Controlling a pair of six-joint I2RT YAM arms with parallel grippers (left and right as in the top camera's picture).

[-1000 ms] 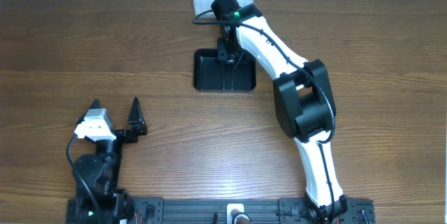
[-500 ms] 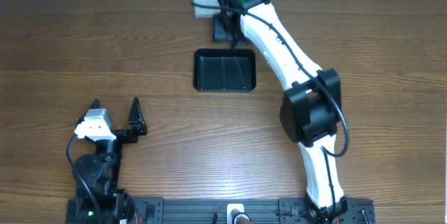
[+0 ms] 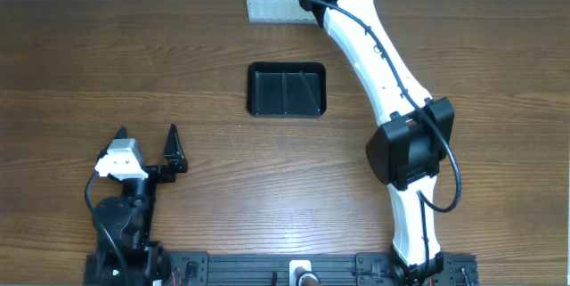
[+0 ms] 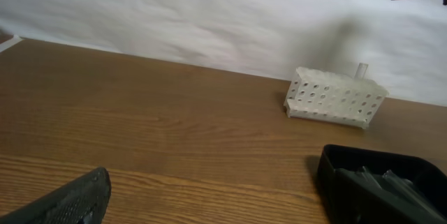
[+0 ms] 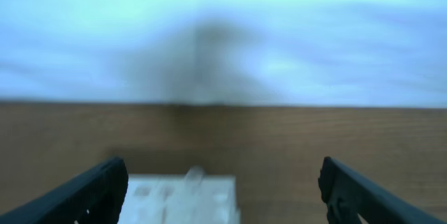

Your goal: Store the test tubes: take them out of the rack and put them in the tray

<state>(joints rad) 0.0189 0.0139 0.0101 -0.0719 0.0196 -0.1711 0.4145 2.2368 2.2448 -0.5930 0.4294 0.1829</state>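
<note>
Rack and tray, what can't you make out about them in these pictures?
- Rack, top view: right arm covers its right end, hiding any tubes there.
- Rack, right wrist view: blurred, cut by the edge.
- Tray, left wrist view: cut by the edge; contents uncountable.

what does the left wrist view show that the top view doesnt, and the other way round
Left wrist view: the rack from the side, with its rows of holes and one test tube standing upright at its end, plus the white wall behind. Top view: the left gripper with its fingers spread open, and the right arm reaching over the rack's end, covering that tube. Both: the rack, the black tray with tubes lying in it, and the wooden table.
</note>
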